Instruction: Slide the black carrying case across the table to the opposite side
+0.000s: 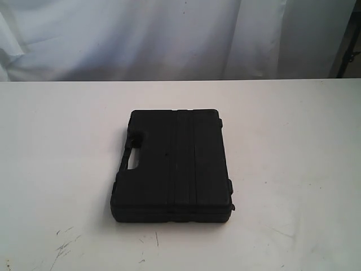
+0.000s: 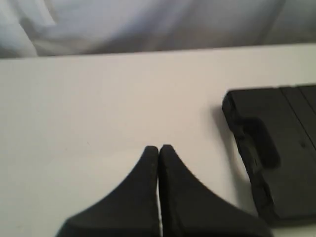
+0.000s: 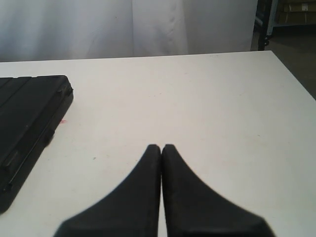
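Left gripper (image 2: 158, 147) up close: two matte black fingers (image 2: 138, 197), smooth-faced, each with a rounded tip and an outer edge that sweeps out in a concave curve to a broad base. A hairline pale seam runs between them. Over to the right gripper (image 3: 161, 146), and it's the same build: black fingers (image 3: 190, 202), blunt rounded tips, flared bases, a thin dark line where the inner faces meet.

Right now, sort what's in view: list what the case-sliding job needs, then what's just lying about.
Job:
case
table
left pincer, shut
right pincer, shut

Just there:
curtain behind the table
scratches on the table
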